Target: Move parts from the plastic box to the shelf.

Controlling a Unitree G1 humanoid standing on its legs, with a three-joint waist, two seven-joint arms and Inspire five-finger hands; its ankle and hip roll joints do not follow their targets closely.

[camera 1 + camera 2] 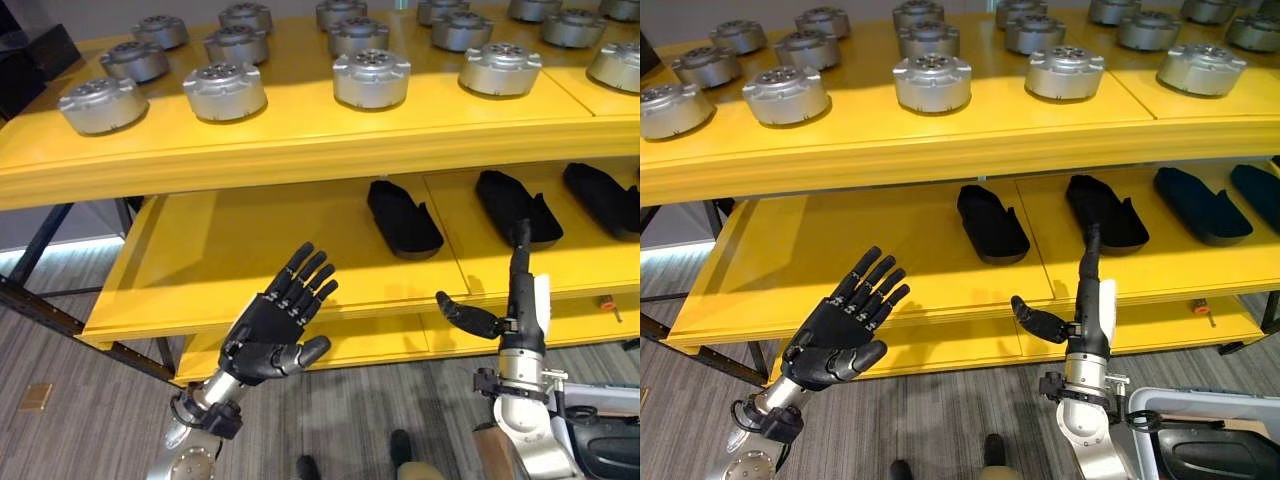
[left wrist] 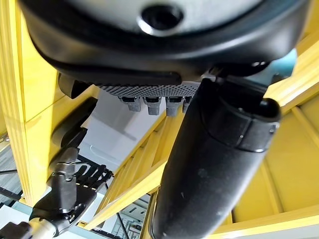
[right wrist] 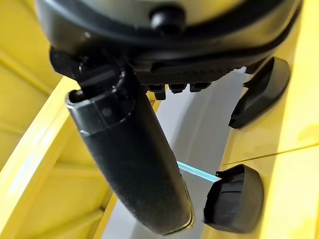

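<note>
Two hands of mine are raised in front of the yellow shelf [image 1: 300, 150], and neither carries anything. My left hand [image 1: 275, 335] is up at the near left, palm turned up toward my head, fingers straight and spread with the thumb relaxed to the side, hanging before the front edge of the middle shelf board [image 1: 230, 250]. My right hand [image 1: 515, 300] stands edge-on at the near right, fingers pointing forward toward the rack and the thumb jutting out to the left, released as well. The parts are on the rack: round silver metal parts [image 1: 371, 77] sit in rows across the top board, from the far left to the far right, each standing flat and apart from its neighbours. On the middle board, to the right of centre, four black foot-shaped parts [image 1: 402, 216] lie side by side, well apart from each other; my right fingertips point forward near the second one [image 1: 514, 205] from the left without touching it, as far as I can judge from this angle. At the near right corner a grey plastic box [image 1: 1200, 435] shows beside my right forearm, with something dark inside that I cannot identify. A small orange-handled tool [image 1: 607, 302] lies on the lowest board at the far right.
</note>
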